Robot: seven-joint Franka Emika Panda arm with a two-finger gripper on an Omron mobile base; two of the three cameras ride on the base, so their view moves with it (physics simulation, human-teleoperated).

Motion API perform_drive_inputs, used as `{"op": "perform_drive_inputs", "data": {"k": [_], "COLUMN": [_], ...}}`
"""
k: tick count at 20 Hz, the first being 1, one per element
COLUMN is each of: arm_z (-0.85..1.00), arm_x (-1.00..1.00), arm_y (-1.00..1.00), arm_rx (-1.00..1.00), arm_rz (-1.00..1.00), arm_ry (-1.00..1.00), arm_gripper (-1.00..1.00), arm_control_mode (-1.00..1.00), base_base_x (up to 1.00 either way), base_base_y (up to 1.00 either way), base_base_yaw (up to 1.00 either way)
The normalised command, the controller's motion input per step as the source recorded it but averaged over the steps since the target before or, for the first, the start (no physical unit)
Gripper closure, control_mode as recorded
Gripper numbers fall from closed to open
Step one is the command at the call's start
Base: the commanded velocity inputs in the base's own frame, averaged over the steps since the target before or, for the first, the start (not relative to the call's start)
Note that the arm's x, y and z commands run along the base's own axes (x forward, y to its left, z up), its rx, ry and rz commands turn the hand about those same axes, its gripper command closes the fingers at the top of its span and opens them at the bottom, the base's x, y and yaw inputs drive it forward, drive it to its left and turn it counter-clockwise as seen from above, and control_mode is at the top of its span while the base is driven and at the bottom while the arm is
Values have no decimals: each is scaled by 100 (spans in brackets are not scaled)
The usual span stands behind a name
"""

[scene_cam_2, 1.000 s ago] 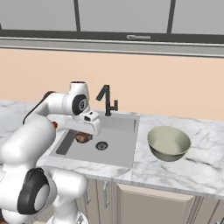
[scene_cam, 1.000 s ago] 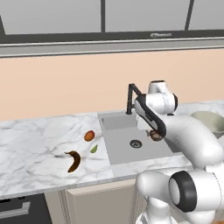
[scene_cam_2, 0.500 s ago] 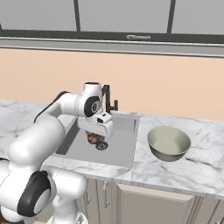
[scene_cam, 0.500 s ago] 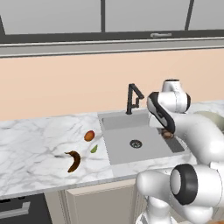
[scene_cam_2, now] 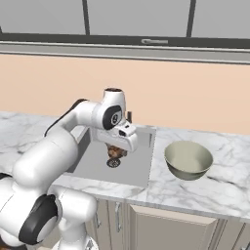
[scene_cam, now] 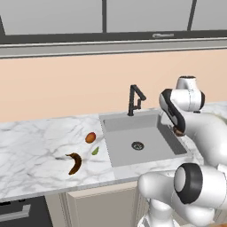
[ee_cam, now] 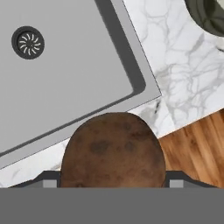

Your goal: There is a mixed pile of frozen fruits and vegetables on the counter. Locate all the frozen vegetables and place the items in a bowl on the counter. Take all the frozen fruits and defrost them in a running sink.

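Note:
My gripper (scene_cam_2: 116, 149) is shut on the dark brown ball (scene_cam_2: 114, 152) and holds it above the right side of the sink (scene_cam_2: 133, 167). In the hand view the brown ball (ee_cam: 113, 149) sits between my fingertips and hangs over the sink's (ee_cam: 65, 74) corner and the counter (ee_cam: 183, 83). The grey-olive bowl (scene_cam_2: 188, 160) stands on the counter to the right of the sink, apart from the gripper. Left of the sink (scene_cam: 124, 141) lie the orange ball (scene_cam: 90, 137), the small green piece (scene_cam: 95, 151) and the curved brown piece (scene_cam: 74, 163). In that view the gripper (scene_cam: 178, 130) shows at the sink's right rim.
A thin black faucet (scene_cam: 135, 99) rises behind the basin, whose round drain (ee_cam: 28, 42) sits in its floor. The counter's front edge runs close below the gripper, with wooden floor (ee_cam: 197, 151) beyond it. The bowl's rim (ee_cam: 205, 19) shows at the hand view's top right.
My arm has swung to the right with the brown ball, from over the middle of the sink to its right edge, nearer the bowl.

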Motion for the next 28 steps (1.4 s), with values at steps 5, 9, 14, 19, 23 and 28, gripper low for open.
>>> {"op": "perform_drive_inputs", "data": {"k": [5,9,14,19,23,28], "arm_z": [29,29,23,13,1,-4], "arm_x": [0,0,0,1,3,10], "arm_y": [-36,-36,-36,-39,-46,-48], "arm_rx": [-2,0,-1,-1,0,0], "arm_rz": [-5,-8,-9,-8,-7,-6], "arm_ry": [0,0,0,0,0,1], "arm_gripper": [100,100,100,100,100,100], "arm_control_mode": [-100,-100,-100,-100,-100,-100], "base_base_x": [0,0,0,0,0,0], "base_base_y": [0,0,0,0,0,0], "base_base_yaw": [0,0,0,0,0,0]}}
